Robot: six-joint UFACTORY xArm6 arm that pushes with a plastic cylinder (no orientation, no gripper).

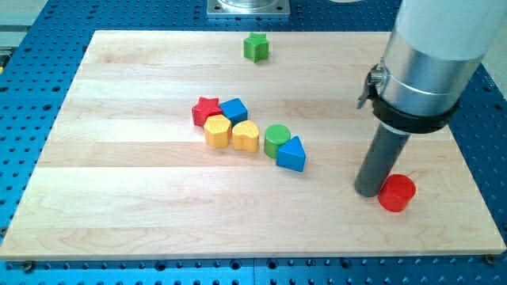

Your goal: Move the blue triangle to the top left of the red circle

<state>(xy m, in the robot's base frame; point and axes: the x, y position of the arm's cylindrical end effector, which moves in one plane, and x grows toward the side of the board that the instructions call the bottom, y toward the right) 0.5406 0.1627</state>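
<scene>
blue triangle (291, 154) mid-board, touching green cylinder (276, 139) | red circle (396, 193) toward view's lower right | my tip (368, 191) touches circle's left side, holds nothing | triangle lies well apart, to tip's left and slightly up; I'd judge it needs pushing rightward.

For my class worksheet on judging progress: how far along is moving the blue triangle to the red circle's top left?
Done: nothing visible; the blue triangle sits beside the green cylinder, well to the view's left of the red circle. In hand: my tip rests just left of the red circle, away from the triangle. Left: the whole push.
</scene>
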